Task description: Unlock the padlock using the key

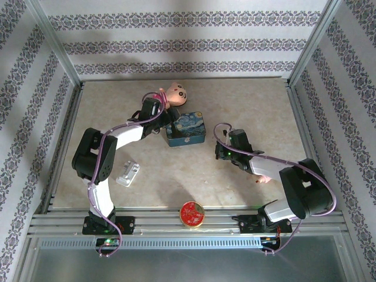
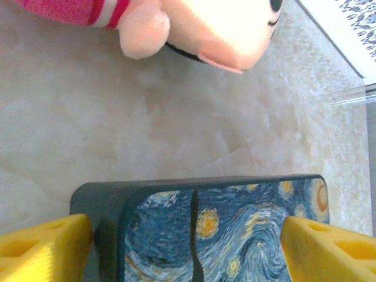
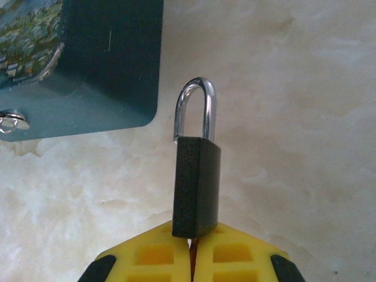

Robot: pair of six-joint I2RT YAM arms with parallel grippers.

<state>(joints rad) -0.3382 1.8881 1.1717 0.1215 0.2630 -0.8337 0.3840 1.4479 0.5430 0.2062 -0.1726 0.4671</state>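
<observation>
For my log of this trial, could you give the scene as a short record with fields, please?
right end effector: shut on the padlock body, shackle pointing away
left end effector: open, spanning the blue tin
plush toy: beyond the blue tin
red round tin: at the near edge, centre
silvery block: left of the red round tin, farther in

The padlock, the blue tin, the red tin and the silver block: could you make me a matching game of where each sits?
Things: 1 padlock; 2 blue tin; 3 red tin; 4 silver block.
Places: A on the near rail; B pinched in the right gripper; C beneath the left gripper, fingers spread; D on the tabletop beside the left arm.
Pairs: 1-B; 2-C; 3-A; 4-D.
</observation>
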